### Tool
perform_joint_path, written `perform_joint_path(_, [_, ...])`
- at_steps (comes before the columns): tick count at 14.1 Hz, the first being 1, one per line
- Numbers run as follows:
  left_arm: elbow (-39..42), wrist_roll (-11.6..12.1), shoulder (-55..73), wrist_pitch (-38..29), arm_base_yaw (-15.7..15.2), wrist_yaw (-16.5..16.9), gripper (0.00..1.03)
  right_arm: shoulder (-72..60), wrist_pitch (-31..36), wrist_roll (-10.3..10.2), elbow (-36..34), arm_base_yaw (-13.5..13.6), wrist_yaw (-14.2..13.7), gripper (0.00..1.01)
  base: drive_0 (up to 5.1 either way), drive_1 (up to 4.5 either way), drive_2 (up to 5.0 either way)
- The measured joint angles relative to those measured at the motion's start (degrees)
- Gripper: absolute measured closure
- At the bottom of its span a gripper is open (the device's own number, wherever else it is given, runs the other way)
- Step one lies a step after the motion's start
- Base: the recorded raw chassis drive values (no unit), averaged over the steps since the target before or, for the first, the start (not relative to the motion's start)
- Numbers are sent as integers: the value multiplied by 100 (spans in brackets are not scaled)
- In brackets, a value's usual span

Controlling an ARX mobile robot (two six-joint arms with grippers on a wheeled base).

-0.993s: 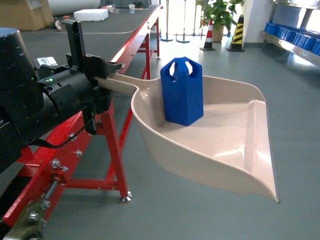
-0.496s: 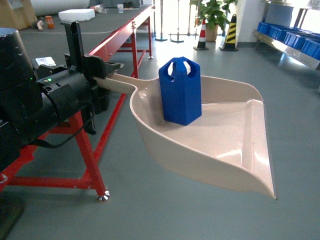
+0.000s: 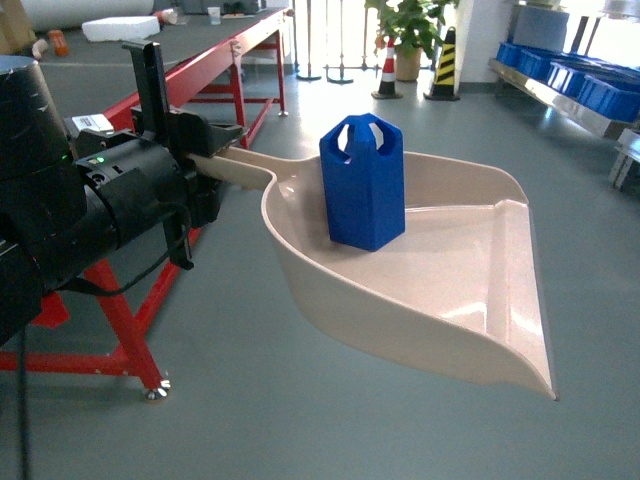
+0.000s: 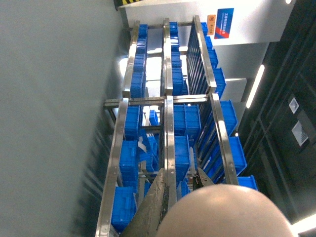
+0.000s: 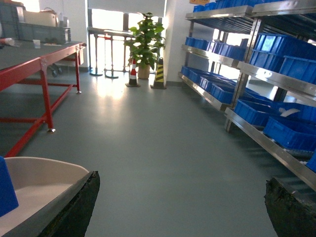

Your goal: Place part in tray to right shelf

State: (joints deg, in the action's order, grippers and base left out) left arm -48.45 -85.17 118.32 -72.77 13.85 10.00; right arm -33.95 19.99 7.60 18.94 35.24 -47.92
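In the head view we see the left end effector clamped on the long straight handle of the tray, holding the beige scoop out in the air above the grey floor, with its flat front lip toward the lower right. The part stands upright inside the tray, on the back portion near the handle end, its arched cutouts on top. Behind the arm a red-framed surface runs away toward a potted plant and striped traffic cones. The right shelf shows at the upper right of this view, well apart from the tray, with blue crates on it. In the right wrist view the right end effector is spread wide with nothing between its dark fingers; the tray's rim and a corner of the part lie just beside the left-hand finger. The left wrist view looks past the tray handle at steel racks loaded with blue crates.
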Motion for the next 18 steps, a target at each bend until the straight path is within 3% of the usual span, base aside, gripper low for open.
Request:
perform_joint_path(3, [0,-2,0,-13,98,63,91,44,11,0,-2,-4,-37,3,499,-242,-242])
perform_joint_path(6, [9,-4,0,-17,-31,-42,91,35,7,0,-4,7,7,3,0,0,0])
perform_joint_path(13, [13,0,0,-22,-9,-15,91,20,0,0,-4,0,15,3,0,0,0])
perform_joint_path(18, [15,-4,0,33,0,7,91,4,-4,0,-4,0,13,3,-5,418,-427])
